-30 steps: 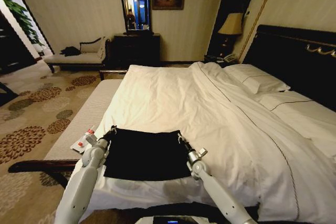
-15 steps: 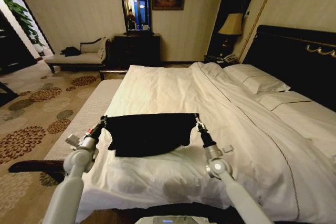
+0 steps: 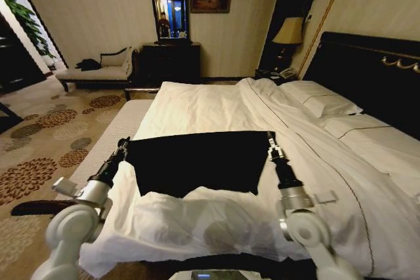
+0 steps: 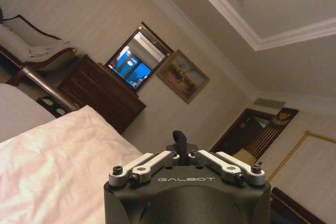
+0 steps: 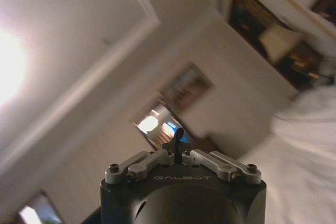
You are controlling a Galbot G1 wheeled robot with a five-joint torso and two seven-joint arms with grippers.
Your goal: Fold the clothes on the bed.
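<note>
Both arms reach over the bed [image 3: 216, 106]; left gripper [image 3: 123, 145] and right gripper [image 3: 270, 141], jaws pinched on the shirt [image 3: 200, 160] corners, should hold it taut and level above the duvet.

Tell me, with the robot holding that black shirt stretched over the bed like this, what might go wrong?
The left gripper and right gripper each pinch only a corner of the black T-shirt, so a corner could slip free and the fold would come out lopsided. The white duvet is bunched up just below the shirt; the cloth might be laid over that hump and wrinkle. The shirt also sits near the bed's left edge, so it could slide off.
</note>
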